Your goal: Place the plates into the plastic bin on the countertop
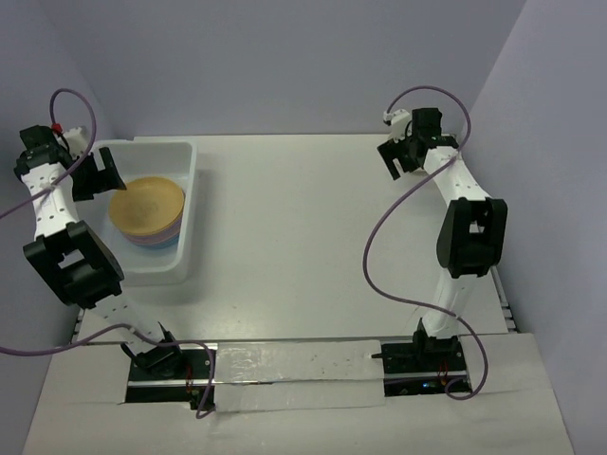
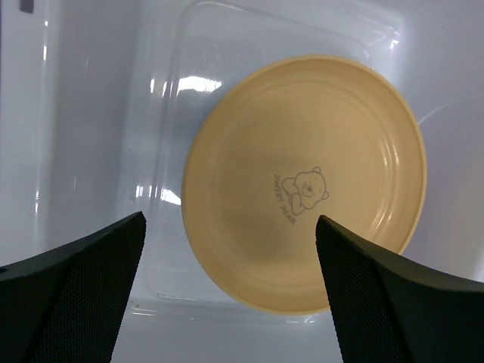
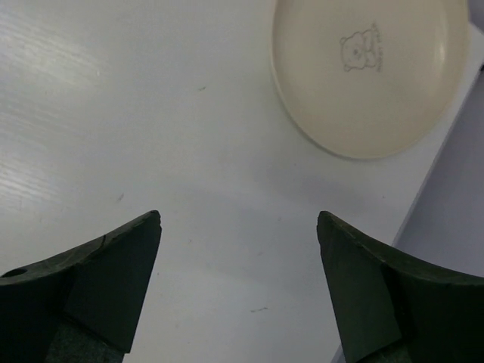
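Observation:
The plastic bin [image 1: 188, 204] stands at the left of the countertop [image 1: 303, 227]. It holds a stack of plates with an orange-yellow plate [image 1: 147, 204] on top and pink and blue rims below. My left gripper [image 1: 100, 175] hangs open and empty over the bin's left side. In the left wrist view the orange-yellow plate [image 2: 302, 181] lies ahead of the open left gripper [image 2: 231, 291]. My right gripper [image 1: 398, 156] is open and empty at the far right. In the right wrist view a cream plate [image 3: 370, 68] lies on the countertop [image 3: 113, 113] beyond the right gripper [image 3: 238, 280].
The cream plate lies close to the table's edge by the right wall [image 3: 454, 204]. Walls close in the table at the back and both sides. The arm bases [image 1: 171, 365] sit at the near edge.

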